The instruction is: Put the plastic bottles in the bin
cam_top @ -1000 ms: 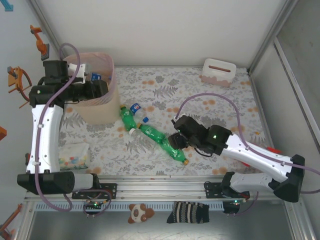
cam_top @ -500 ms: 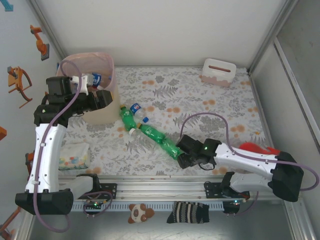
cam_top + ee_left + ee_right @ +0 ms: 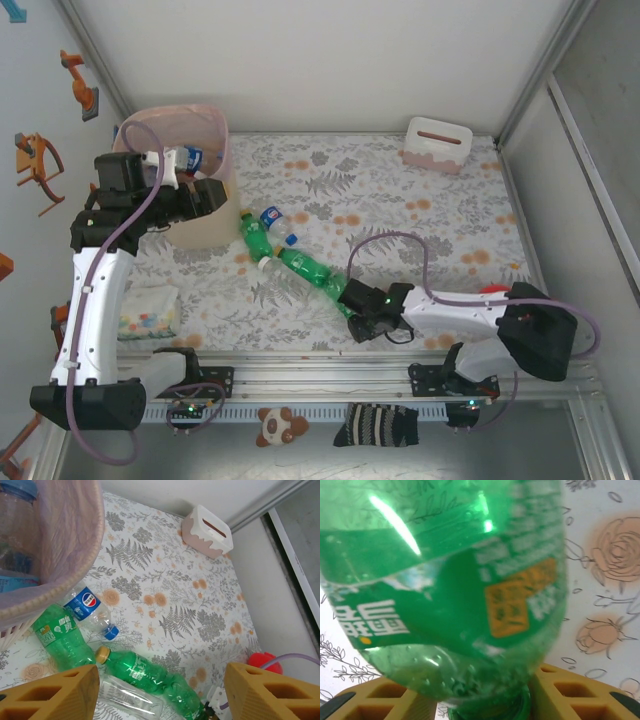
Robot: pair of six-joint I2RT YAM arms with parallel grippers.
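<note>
My left gripper (image 3: 161, 677) gapes empty; the bin (image 3: 75, 550) beyond one finger holds clear bottles (image 3: 17, 515). My right gripper (image 3: 482, 685) straddles a green bottle (image 3: 445, 580); I can't tell whether it grips.

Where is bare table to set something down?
Bare floral tabletop between the white slotted box and the green plastic bottles. Crowded beside the beige perforated bin, where those bottles and a blue-labelled clear bottle lie.
</note>
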